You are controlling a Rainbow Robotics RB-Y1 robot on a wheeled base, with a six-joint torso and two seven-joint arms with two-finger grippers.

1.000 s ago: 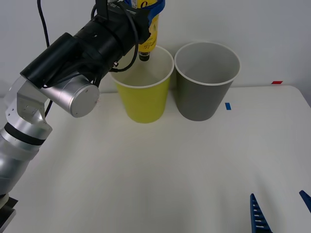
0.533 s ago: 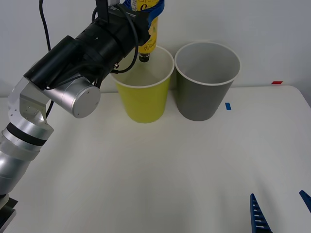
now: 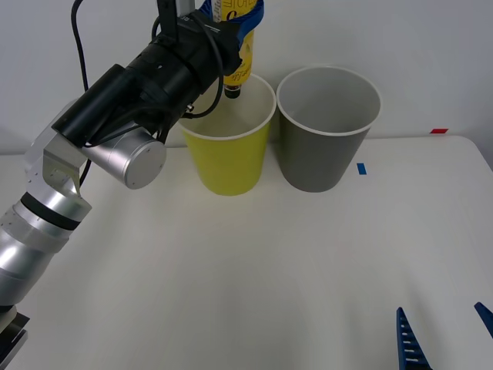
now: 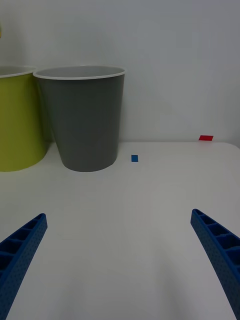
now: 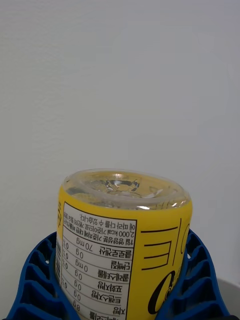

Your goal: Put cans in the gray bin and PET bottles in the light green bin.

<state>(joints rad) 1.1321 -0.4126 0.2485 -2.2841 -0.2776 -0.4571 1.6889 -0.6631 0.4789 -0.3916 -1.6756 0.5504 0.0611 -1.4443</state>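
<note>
We saw the left gripper up high at the back of the table, right over the light green bin. Its blue fingers were pinching the PET bottle around its middle. The bottle hung upside down — its dark cap pointed down into the open mouth of the green bin, just inside the white rim. The bottle was not in the bin yet.

From the left wrist view we looked at the clear bottom of the bottle, facing up, with its yellow label and small black print. The blue fingers curved around both sides of it and touched the label. Behind it was a plain white wall.

The gray bin stood just beside the green bin, on the robot's right side. We could not tell if the two bins touched. We saw nothing inside the gray bin, just its light gray wall.

The right gripper waited low at the near edge of the table, well apart from both bins. Its two blue fingers were spread wide and held nothing.

A small blue mark sat on the table near the gray bin — and a small red mark lay at the far right edge.
</note>
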